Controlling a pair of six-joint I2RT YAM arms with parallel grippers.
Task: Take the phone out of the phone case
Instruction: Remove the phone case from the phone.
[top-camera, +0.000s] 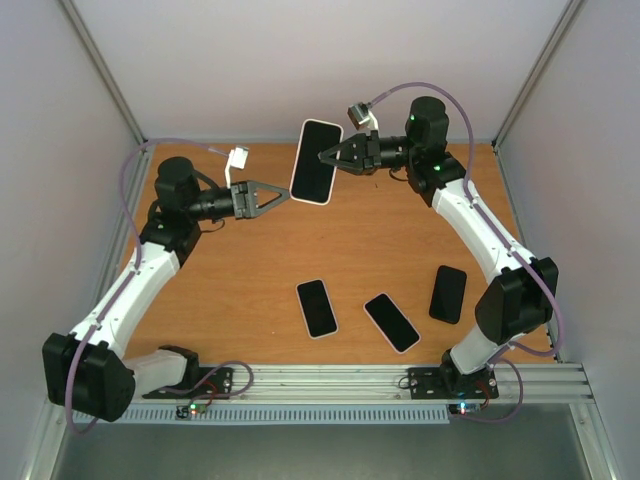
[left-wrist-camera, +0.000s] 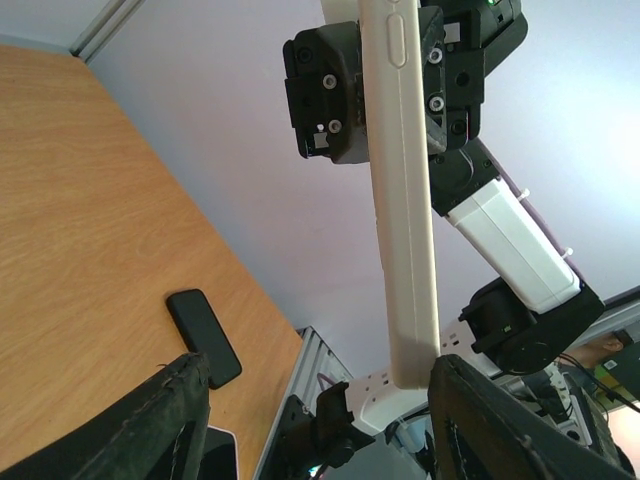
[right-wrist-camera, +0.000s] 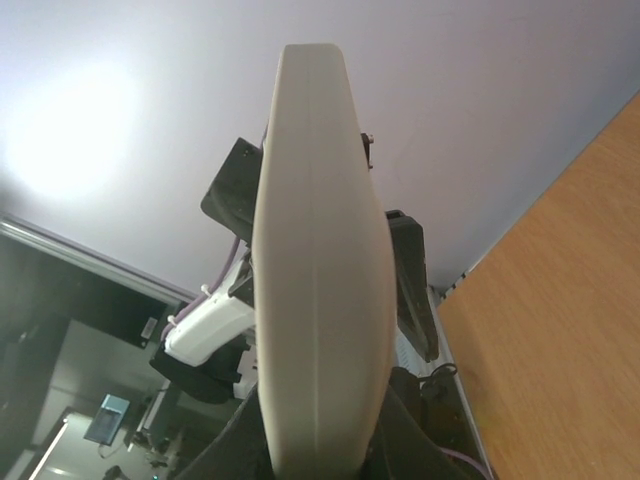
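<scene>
Above the wooden table (top-camera: 250, 270) the right pincer (top-camera: 325, 157) clamps the cased phone (top-camera: 310, 178), the left pincer (top-camera: 284, 197) gaping just beside it.

Soft, even light; overhead view sharp, wrist views less so.
The top view is bright and flat, with only faint, soft-edged shadows on the table (top-camera: 250, 280) and no glare. The right wrist view has a blown-out bright patch on the wall (right-wrist-camera: 70, 130) at upper left and a dark lower-left corner, and the close phone (right-wrist-camera: 320, 250) looks slightly soft. The left wrist view is clear, though the fingers (left-wrist-camera: 150, 420) at its bottom edge are blurred.
</scene>
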